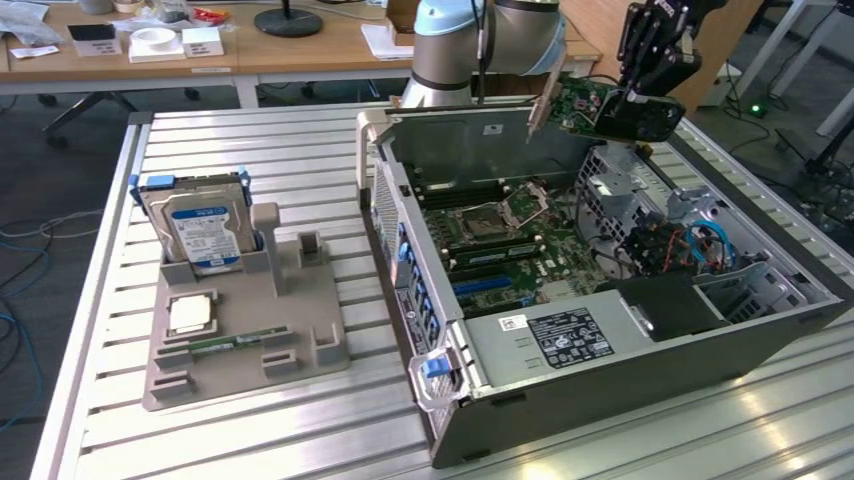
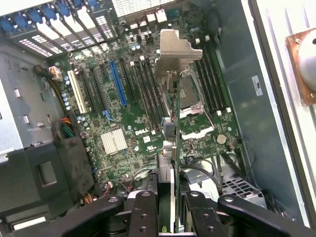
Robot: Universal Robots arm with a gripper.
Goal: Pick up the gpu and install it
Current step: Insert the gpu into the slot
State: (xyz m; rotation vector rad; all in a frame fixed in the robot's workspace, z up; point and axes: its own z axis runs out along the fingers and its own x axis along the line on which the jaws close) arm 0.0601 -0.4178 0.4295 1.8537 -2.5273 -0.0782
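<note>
Transfer step in hand: my jaws grip the thin green circuit-board gpu (image 1: 585,103) with silver bracket, holding it over the open grey computer case (image 1: 601,405), unseated; seating, I judge, demands squaring its edge to the blue motherboard slot (image 2: 117,83).

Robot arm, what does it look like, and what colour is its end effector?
The arm is a thick round tube, silvery grey with pale blue caps at the joints. Its end effector is black, with two fingers built from jointed links fastened by round bolts.
</note>
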